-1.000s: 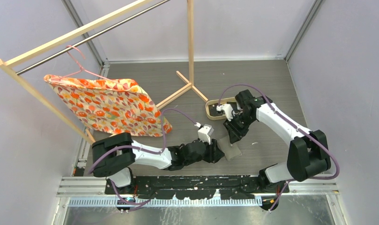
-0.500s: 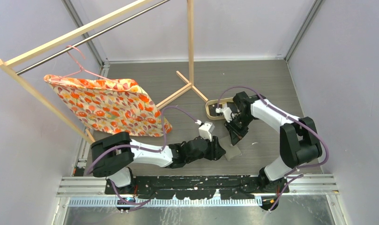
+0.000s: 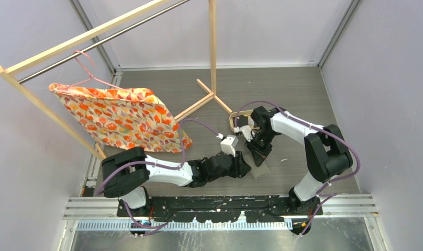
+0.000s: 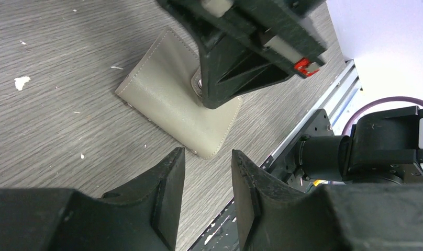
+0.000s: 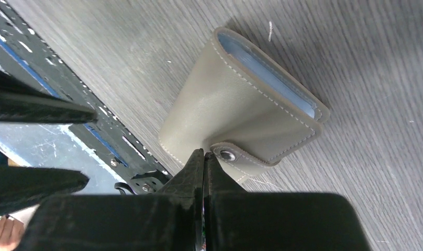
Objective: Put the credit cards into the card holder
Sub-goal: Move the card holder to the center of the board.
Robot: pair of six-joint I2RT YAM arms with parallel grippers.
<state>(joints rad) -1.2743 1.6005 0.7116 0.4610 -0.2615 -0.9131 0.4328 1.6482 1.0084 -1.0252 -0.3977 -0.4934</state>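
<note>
Right gripper (image 5: 204,157) has its two fingers pressed together, the tips touching the small flat grey-taupe folding card holder (image 5: 235,110) just beside its snap-button tab (image 5: 227,155). I can see nothing pinched between them. Left gripper (image 4: 205,157) hangs just off the card holder's nearest corner with its fingers apart and nothing in them. The card holder lies folded shut and flat on the grey wood-grain table (image 4: 52,120). The oval light-wood-rimmed tray (image 3: 231,121) sits just beyond it, on the side away from the arm bases.

The step in hand looks like getting the card holder open. Done well, the left fingers would first pin or grip the body at that near corner so it cannot slide. The right tips would then work under the tab's free edge and lift it straight off the snap, not dragging sideways. Closed tips can wedge under it, but pulling the tab will probably need them to part and take hold of it.

Count: one card holder, one snap tab, one tray, two grippers. What look like loose credit cards are visible in the tray; the right arm hides most of the tray. I cannot tell whether the pale blue edge inside the fold is lining or cards.
</note>
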